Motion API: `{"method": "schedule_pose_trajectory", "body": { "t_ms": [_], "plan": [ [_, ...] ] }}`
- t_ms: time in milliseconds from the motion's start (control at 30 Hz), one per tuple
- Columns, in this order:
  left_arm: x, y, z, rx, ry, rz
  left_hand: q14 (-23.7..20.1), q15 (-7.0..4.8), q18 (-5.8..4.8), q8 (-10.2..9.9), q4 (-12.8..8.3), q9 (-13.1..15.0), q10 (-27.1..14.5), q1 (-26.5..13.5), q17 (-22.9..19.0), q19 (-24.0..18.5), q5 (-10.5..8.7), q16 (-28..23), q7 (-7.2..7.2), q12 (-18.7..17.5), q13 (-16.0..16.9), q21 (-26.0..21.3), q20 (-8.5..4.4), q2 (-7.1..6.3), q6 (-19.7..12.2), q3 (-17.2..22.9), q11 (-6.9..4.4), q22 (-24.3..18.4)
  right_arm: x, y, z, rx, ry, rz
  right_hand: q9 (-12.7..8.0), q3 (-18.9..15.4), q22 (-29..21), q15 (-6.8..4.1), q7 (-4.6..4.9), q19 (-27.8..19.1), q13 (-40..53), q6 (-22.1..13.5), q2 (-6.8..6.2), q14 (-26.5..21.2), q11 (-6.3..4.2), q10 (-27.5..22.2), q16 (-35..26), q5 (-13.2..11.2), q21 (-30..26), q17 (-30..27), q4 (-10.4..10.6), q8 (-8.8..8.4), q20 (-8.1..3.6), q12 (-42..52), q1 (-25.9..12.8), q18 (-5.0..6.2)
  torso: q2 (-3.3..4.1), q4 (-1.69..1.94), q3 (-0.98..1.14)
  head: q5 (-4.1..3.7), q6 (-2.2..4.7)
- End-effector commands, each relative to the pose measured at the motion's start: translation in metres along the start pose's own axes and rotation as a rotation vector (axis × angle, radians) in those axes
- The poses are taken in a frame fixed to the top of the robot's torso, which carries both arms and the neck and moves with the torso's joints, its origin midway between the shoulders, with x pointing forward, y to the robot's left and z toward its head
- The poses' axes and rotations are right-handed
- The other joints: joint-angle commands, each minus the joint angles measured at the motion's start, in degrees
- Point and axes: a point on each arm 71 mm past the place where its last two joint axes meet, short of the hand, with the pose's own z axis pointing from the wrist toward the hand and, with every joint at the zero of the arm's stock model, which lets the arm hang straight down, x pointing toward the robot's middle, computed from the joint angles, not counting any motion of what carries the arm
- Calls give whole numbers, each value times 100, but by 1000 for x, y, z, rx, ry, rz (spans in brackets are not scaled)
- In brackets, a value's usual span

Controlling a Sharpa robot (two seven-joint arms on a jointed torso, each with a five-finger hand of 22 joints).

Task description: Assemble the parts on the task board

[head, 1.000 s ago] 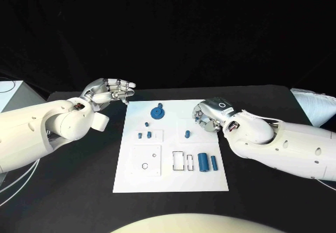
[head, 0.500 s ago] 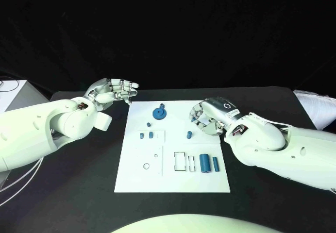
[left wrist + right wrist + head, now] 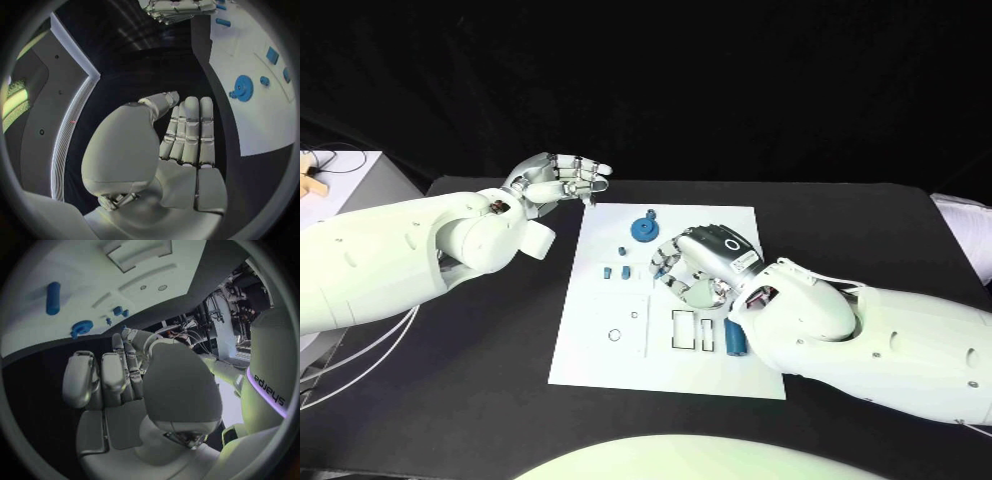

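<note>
The white task board [image 3: 610,360] lies mid-table. On its far part lies a blue gear [image 3: 643,229], with small blue parts [image 3: 617,270] a little nearer. A blue cylinder [image 3: 733,335] lies by the board's right edge, partly behind my right arm. My right hand [image 3: 697,262] hovers over the board's middle with its fingers bent and a small part in them. It covers the spot beneath it. My left hand [image 3: 560,180] is raised beyond the board's far left corner, empty. The left wrist view shows that left hand [image 3: 184,135] with straight fingers, beside the gear [image 3: 242,88].
Rectangular recesses [image 3: 689,330] and a raised square with holes [image 3: 613,335] mark the board's near half. A white box [image 3: 351,175] stands at the table's left edge, and pale cloth [image 3: 966,215] lies at the right edge. Black tabletop surrounds the board.
The camera has shifted. My right hand has moved from the board's far right edge inward over its middle, covering a small blue part. The left hand stays raised.
</note>
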Motion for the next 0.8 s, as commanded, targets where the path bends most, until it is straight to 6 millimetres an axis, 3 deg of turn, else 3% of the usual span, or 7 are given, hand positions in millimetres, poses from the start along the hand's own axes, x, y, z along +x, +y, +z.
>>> {"method": "schedule_pose_trajectory", "body": {
  "t_ms": [33,267,567,800],
  "plan": [
    [4,-1,1,6,22,-9,-10,38,87,32,-5,-8,-33,19,-7,20,9,-5,5,12,-6,-27,29,30,-43,-38,10,-6,13,7,2,-47,47,-19,5,31,309,-40,7,30,4,30,50,158,-169,213,18,30,28,-6,-10,30,-6,-7,-16,-114,-1,10,-15,50,-7],
    [7,-1,3,6,28,-10,-10,38,87,32,-5,-8,-33,19,-7,20,9,-5,5,12,-6,-27,29,30,-43,-38,10,-6,34,15,7,-56,92,-25,9,41,309,-37,14,27,4,20,51,154,-164,206,15,36,24,-13,-16,27,-5,-13,-20,-113,1,13,-14,139,-75],
    [10,-1,5,6,34,-12,-12,42,87,40,-3,-8,-40,16,-7,20,9,-5,6,16,-7,-29,31,31,-46,-44,13,-8,48,19,12,-46,124,-42,13,48,339,-35,17,40,4,14,52,153,-161,202,19,42,73,-13,-22,26,-4,-16,-21,-122,9,3,3,268,-176],
    [11,-1,5,5,36,-13,-14,44,87,44,-3,-9,-45,13,-8,19,8,-4,7,18,-8,-31,32,29,-52,-48,14,-10,54,22,12,-45,153,-56,15,52,352,-34,19,46,5,11,52,152,-159,200,18,44,94,-16,-25,26,-3,-17,-24,-126,13,14,2,311,-235]
  ]
}}
